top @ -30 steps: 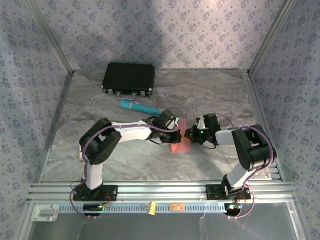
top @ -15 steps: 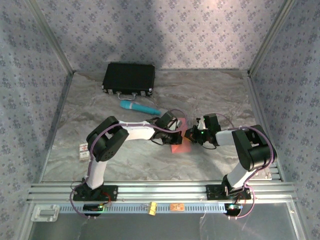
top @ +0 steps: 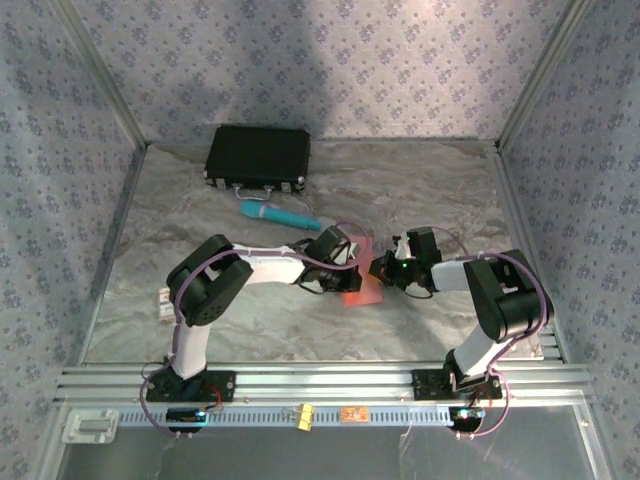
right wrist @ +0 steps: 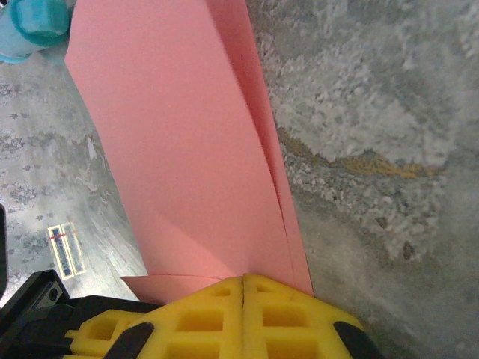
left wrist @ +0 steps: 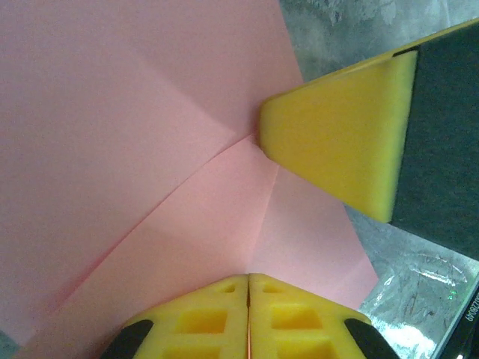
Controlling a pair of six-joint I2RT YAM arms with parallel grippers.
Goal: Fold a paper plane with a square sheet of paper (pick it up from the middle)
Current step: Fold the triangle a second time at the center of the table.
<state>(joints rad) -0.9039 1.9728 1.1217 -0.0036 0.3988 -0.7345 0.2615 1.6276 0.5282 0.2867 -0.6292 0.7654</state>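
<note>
At the back left of the marbled table (top: pixel 440 190) lies a black case (top: pixel 258 157), with a teal cylinder (top: pixel 280 214) just in front of it. Mid-table, the left gripper (left wrist: pixel 248 278) has its yellow pads pressed together on an edge of the creased pink sheet of paper (left wrist: pixel 135 127), which lies folded between the two arms. The right gripper (right wrist: pixel 244 280) is clenched on a folded edge of the same sheet

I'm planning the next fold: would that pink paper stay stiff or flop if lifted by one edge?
Likely floppy: the pink paper is a thin, creased sheet, so it should sag beyond the right claw pinching its edge. Probably very light and easily crumpled, which may be why the left claw pinches it too.
</note>
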